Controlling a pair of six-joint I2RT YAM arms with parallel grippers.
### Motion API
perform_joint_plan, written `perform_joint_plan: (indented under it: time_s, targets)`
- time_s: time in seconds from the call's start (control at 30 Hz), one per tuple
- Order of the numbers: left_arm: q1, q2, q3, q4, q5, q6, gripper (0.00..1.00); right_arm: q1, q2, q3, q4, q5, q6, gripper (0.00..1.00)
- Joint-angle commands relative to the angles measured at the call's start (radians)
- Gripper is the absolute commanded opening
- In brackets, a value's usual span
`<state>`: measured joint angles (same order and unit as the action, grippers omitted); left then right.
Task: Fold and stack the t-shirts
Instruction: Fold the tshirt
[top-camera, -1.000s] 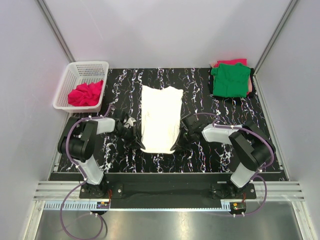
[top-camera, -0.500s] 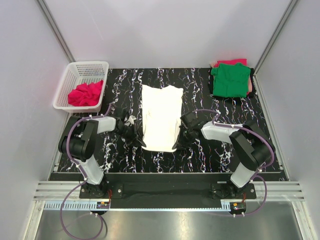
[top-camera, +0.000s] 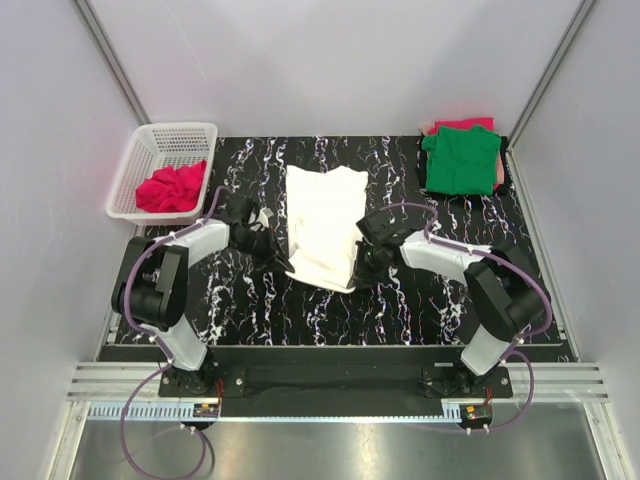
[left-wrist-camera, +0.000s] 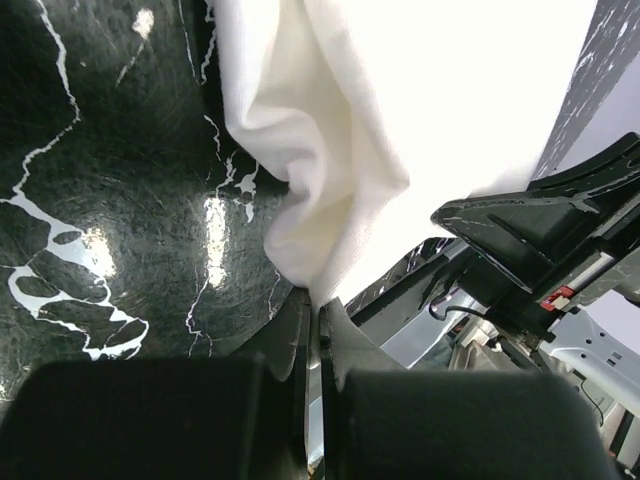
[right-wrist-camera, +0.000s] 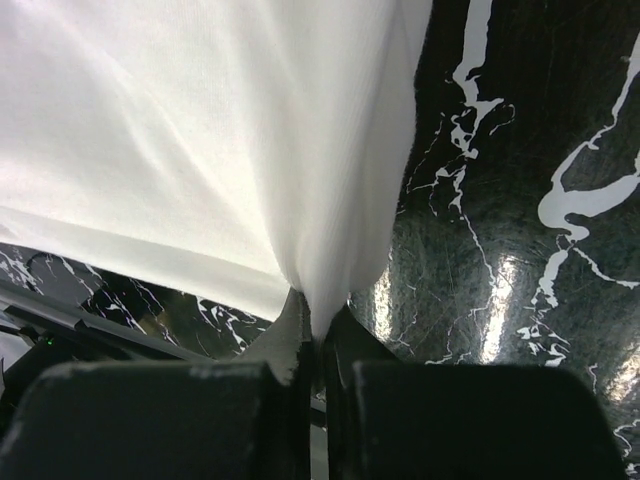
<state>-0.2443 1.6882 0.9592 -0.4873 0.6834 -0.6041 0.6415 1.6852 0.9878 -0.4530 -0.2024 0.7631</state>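
Note:
The white t-shirt (top-camera: 323, 225) lies lengthwise in the middle of the black marbled table, its near end lifted. My left gripper (top-camera: 272, 250) is shut on the shirt's near left corner; in the left wrist view the cloth (left-wrist-camera: 320, 190) runs into my closed jaws (left-wrist-camera: 315, 310). My right gripper (top-camera: 362, 256) is shut on the near right corner; the cloth (right-wrist-camera: 250, 150) bunches into my closed jaws (right-wrist-camera: 318, 325). The green t-shirt (top-camera: 461, 160) lies folded at the far right on pinkish-red cloth (top-camera: 462, 125). A pinkish-red t-shirt (top-camera: 170, 186) lies crumpled in the basket.
A white plastic basket (top-camera: 150, 148) stands at the far left, on the table's corner. White walls close in the table on three sides. The arm bases sit at the near edge.
Both grippers have moved away from me, carrying the white shirt's near end up and toward the far end. The shirt now looks shorter.

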Motion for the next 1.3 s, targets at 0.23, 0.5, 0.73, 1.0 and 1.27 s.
perform_joint_plan:
  time_s: [0.23, 0.5, 0.73, 1.0, 1.27]
  targets:
    - [0.011, -0.038, 0.217, -0.065, -0.053, -0.02, 0.0, -0.029, -0.019, 0.342, -0.311, 0.097, -0.166, 0.0]
    - [0.013, 0.093, 0.482, -0.137, -0.087, -0.008, 0.0, -0.138, 0.08, 0.537, -0.383, 0.09, -0.303, 0.0]
    - [0.013, 0.292, 0.755, -0.185, -0.12, -0.022, 0.0, -0.249, 0.295, 0.781, -0.417, 0.048, -0.41, 0.0]
    - [0.013, 0.499, 1.015, -0.252, -0.163, -0.037, 0.0, -0.304, 0.609, 1.214, -0.538, -0.017, -0.476, 0.0]
    - [0.019, 0.564, 1.128, -0.283, -0.228, -0.037, 0.0, -0.341, 0.791, 1.5, -0.582, -0.112, -0.45, 0.0]
